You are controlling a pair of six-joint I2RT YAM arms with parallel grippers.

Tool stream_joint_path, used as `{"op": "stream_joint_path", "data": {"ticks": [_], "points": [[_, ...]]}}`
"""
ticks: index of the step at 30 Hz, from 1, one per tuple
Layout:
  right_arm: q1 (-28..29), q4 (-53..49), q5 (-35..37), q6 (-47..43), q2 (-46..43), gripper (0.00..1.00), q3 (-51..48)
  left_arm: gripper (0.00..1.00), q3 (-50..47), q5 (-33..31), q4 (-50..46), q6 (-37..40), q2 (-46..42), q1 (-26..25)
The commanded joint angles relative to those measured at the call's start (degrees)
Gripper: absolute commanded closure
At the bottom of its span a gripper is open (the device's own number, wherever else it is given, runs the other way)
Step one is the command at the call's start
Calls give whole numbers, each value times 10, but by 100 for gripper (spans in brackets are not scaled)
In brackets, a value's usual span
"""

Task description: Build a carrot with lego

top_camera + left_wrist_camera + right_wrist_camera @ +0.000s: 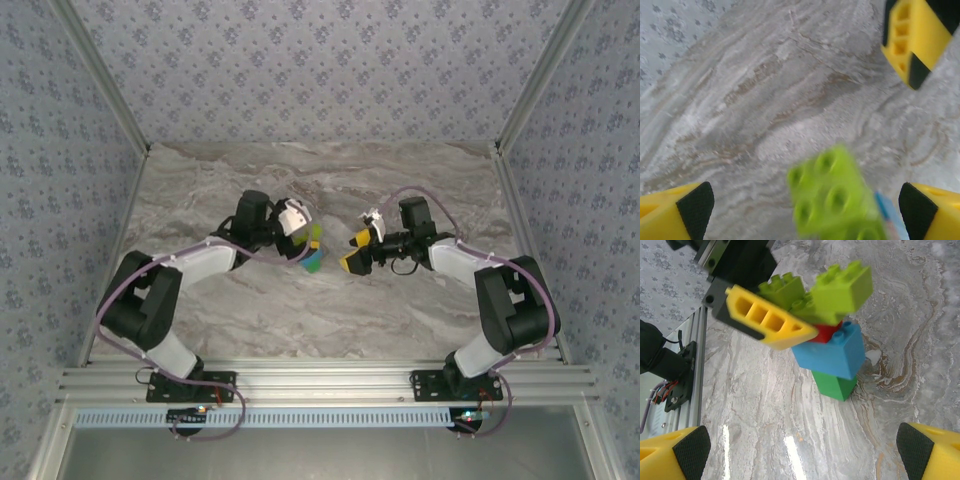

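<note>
The carrot point(313, 252) is a small stack of lego on the marble table: a green brick point(836, 382) at the bottom, then blue point(832, 352), red point(824, 333) and yellow-green bricks point(842, 290) on top. My left gripper point(306, 243) is open with its fingers on either side of the stack's top. The yellow-green bricks point(832, 197) show blurred between those fingers point(675, 210). In the right wrist view one left finger point(767, 320) lies across the top bricks. My right gripper point(353, 250) is open, a short way right of the carrot, with nothing between its fingers point(672, 455).
The marble tabletop point(330, 310) has patterned walls at the back and on both sides. An aluminium rail point(320, 385) runs along the near edge with both arm bases on it. A right fingertip point(915, 35) shows in the left wrist view.
</note>
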Motion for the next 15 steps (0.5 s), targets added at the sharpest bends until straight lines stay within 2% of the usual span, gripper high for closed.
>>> {"op": "stream_joint_path", "data": {"ticks": [1, 7, 15], "points": [[3, -12, -10, 5, 1, 0, 14, 3, 57, 3, -24, 21, 24, 8], [3, -16, -7, 1, -9, 0, 11, 3, 79, 16, -46, 22, 5, 18], [3, -6, 2, 9, -14, 0, 8, 3, 17, -13, -22, 8, -62, 35]]}}
